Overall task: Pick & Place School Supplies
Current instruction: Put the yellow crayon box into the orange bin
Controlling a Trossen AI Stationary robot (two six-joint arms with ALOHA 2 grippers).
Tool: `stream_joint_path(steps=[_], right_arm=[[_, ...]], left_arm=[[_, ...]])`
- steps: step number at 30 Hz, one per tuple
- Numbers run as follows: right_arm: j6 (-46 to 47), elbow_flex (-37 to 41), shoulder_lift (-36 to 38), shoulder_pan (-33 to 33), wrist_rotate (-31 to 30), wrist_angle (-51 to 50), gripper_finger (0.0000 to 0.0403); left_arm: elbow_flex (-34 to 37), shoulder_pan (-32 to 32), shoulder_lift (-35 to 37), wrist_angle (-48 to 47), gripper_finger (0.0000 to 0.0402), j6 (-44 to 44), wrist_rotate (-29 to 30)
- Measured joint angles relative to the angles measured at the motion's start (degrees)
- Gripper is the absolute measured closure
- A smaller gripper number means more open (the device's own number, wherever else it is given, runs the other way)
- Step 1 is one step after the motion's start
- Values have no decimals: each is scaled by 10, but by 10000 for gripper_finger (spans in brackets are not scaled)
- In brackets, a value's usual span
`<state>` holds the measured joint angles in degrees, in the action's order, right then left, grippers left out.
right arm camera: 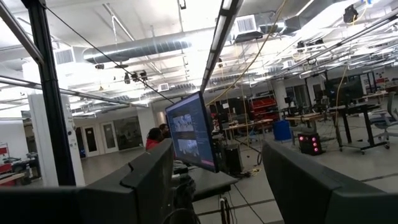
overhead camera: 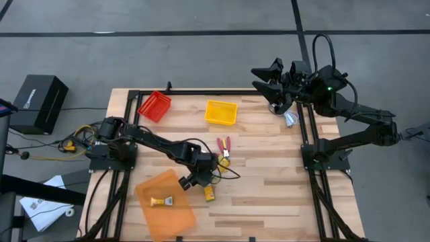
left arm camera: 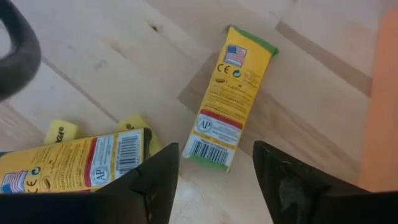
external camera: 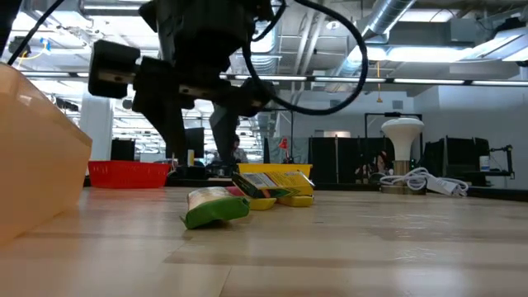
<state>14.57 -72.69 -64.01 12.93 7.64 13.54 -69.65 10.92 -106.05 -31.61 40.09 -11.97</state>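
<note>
A yellow pack with green ends [left arm camera: 227,99] lies flat on the wooden table [overhead camera: 269,202], beside the orange tray [overhead camera: 164,202]. My left gripper [left arm camera: 214,186] hovers open above it, pointing steeply down, with a finger on either side of the pack's near end; it touches nothing. A second yellow pack [left arm camera: 74,162] lies close by, with small yellow pieces [left arm camera: 60,132] next to it. Red-handled scissors [overhead camera: 224,146] lie farther back. In the orange tray rests one small item [overhead camera: 161,200]. My right gripper [right arm camera: 214,186] is raised at the table's far right, open and empty.
A red tray [overhead camera: 154,105] and a yellow tray [overhead camera: 221,112] stand at the table's far edge. A white lamp-like object [external camera: 402,140] with its cable [external camera: 421,180] sits at the far right. The table's near right part is bare wood.
</note>
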Motion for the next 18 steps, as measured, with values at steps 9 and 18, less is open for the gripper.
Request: stream_joint_path(steps=[9, 18], right_arm=[[0, 0, 0, 0, 0, -8, 168], [-2, 0, 0, 0, 0, -9, 168]], left_arm=[[0, 0, -15, 32, 175, 21, 1], [0, 9, -47, 36, 183, 34, 1]])
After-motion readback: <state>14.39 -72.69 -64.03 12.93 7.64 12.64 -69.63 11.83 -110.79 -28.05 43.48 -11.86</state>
